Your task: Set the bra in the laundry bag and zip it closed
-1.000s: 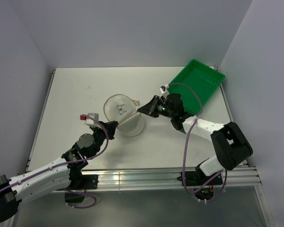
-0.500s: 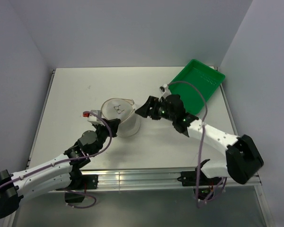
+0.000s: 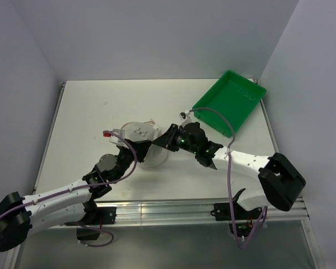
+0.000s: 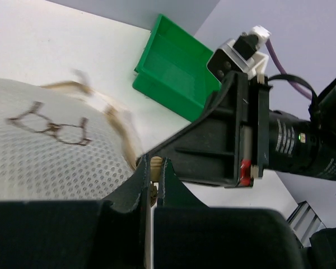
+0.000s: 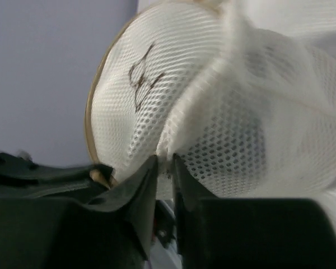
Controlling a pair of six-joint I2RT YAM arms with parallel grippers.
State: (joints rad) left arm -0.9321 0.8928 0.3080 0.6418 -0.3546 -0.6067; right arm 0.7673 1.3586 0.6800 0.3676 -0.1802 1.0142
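Observation:
The laundry bag (image 3: 141, 134), white mesh with a tan rim and a small line drawing on its round face, stands mid-table between both arms. My left gripper (image 3: 134, 150) is shut on a tan bit of the bag's rim (image 4: 152, 164), at the bag's near left side. My right gripper (image 3: 162, 143) comes in from the right, its jaws closing on a fold of the bag's mesh (image 5: 164, 158). In the left wrist view the right gripper's black body (image 4: 229, 140) sits just beyond my fingertips. The bra is hidden.
A green tray (image 3: 231, 101) lies at the back right corner of the table, also seen in the left wrist view (image 4: 176, 67). Purple cables loop off both arms. Grey walls close in the table on three sides.
The right gripper let go, opened, moved nearer and left, and is closing on the bag's side mesh. The left arm pushed forward a little and the bag shifted.

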